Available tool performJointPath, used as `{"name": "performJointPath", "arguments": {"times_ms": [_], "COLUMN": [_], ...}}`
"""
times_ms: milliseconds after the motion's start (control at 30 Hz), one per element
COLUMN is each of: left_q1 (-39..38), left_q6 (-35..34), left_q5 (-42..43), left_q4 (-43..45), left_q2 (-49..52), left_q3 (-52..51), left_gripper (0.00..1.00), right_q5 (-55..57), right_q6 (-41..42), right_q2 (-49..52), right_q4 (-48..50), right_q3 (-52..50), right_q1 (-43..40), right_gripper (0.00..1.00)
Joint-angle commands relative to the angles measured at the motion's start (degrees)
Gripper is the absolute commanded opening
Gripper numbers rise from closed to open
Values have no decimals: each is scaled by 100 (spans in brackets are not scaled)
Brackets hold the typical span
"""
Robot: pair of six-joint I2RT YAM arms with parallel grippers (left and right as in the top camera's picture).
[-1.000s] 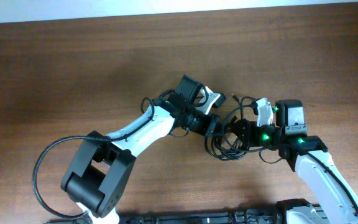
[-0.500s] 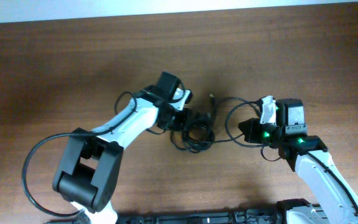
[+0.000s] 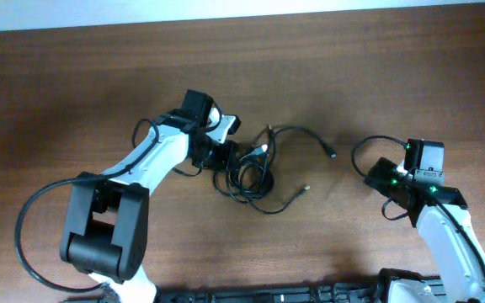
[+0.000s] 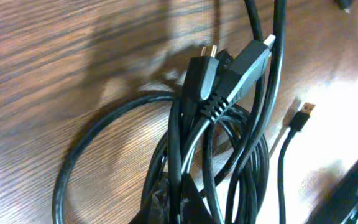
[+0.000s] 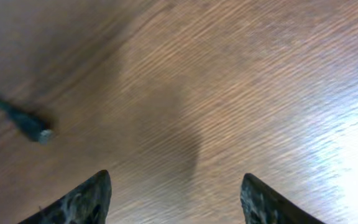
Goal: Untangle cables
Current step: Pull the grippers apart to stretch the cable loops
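Observation:
The cables [image 3: 249, 177] lie as a black tangled bundle at mid-table, with one strand arcing right to a small plug [image 3: 333, 154] and another plug end [image 3: 306, 190] below it. My left gripper [image 3: 224, 156] is at the bundle's left edge, shut on several strands. In the left wrist view the cables [image 4: 229, 143] loop over the wood, two moulded plugs [image 4: 219, 78] lie on top, and my left gripper [image 4: 180, 208] pinches a strand at the bottom edge. My right gripper [image 3: 377, 172] is apart from the bundle on the right, open and holding nothing. The right wrist view shows my right gripper [image 5: 176, 193] over bare wood, with a plug tip [image 5: 35, 129] to the left.
The brown wooden table [image 3: 74, 93] ends at a pale wall strip along the far edge. The arms' own thicker black wires loop beside the left arm base [image 3: 32, 244] and near the right wrist [image 3: 362, 153]. A dark rail runs along the near edge.
My left gripper has dragged the bundle leftward. My right gripper let go of its cable, opened and drew back to the right; the freed strand now lies loose on the table.

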Motion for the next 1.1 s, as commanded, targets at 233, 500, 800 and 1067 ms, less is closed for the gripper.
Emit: {"name": "performJointPath", "arguments": {"times_ms": [233,500,800,1067], "left_q1": [-577,-1082,-1137,-1152], "left_q6": [621,581,393,350], "left_q5": [599,472,986,1569], "left_q4": [367,435,431,448], "left_q2": [-881,-1069,-1106,-1106], "left_q3": [0,0,0,0], "left_gripper": [0,0,0,0], "right_q5": [-3716,-3733,-3246,-3230], "right_q6": [-793,-793,-614,2], "right_q2": [24,24,79,79], "right_q4": [625,527,599,857], "right_q3": [87,87,85,87], "right_q1": [166,1451,1720,1720], "right_gripper": [76,81,72,39]}}
